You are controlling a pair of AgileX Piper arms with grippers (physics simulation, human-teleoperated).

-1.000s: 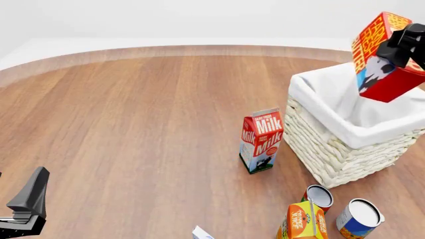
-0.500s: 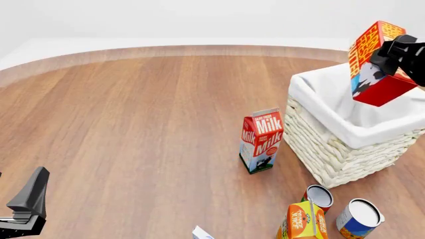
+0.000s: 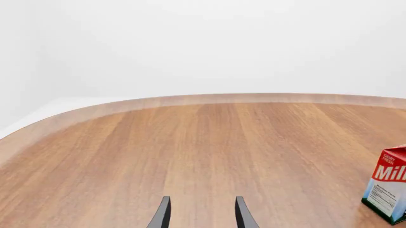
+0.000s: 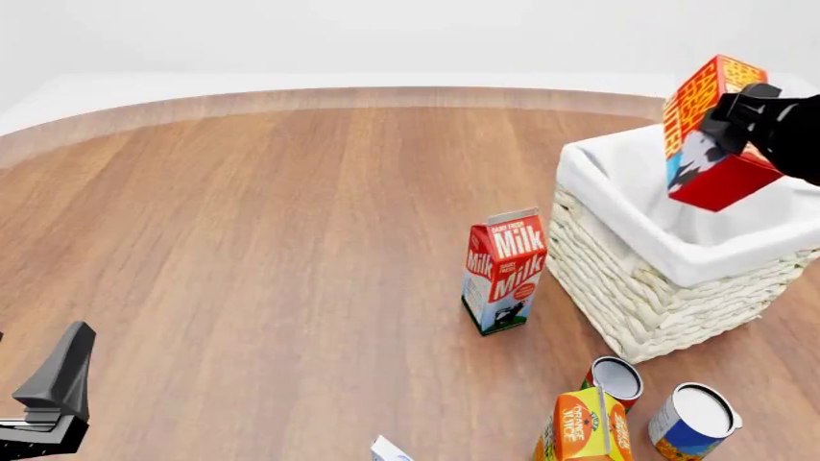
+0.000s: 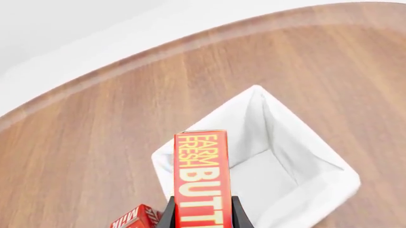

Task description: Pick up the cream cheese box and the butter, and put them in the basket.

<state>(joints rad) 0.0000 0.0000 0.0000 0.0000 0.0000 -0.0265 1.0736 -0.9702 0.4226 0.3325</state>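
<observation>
The butter (image 4: 709,134), a red and orange carton, hangs tilted over the basket (image 4: 640,298), a white-lined wicker one at the right. My right gripper (image 4: 743,108) is shut on the carton's upper side. In the right wrist view the butter (image 5: 201,175) stands between the fingers (image 5: 169,214), with the open basket (image 5: 288,128) below it. Only a white corner of the cream cheese box (image 4: 390,449) shows at the front edge. My left gripper (image 4: 52,399) rests low at the front left, far from everything. Its fingers (image 3: 161,214) are open and hold nothing.
A red-and-white milk carton (image 4: 504,271) stands just left of the basket and also shows in the left wrist view (image 3: 387,190). Two cans (image 4: 616,379) (image 4: 693,420) and an orange juice carton (image 4: 583,427) crowd the front right, in front of the basket.
My right gripper has carried the butter leftward, further in over the basket's opening. The left arm has not moved.
</observation>
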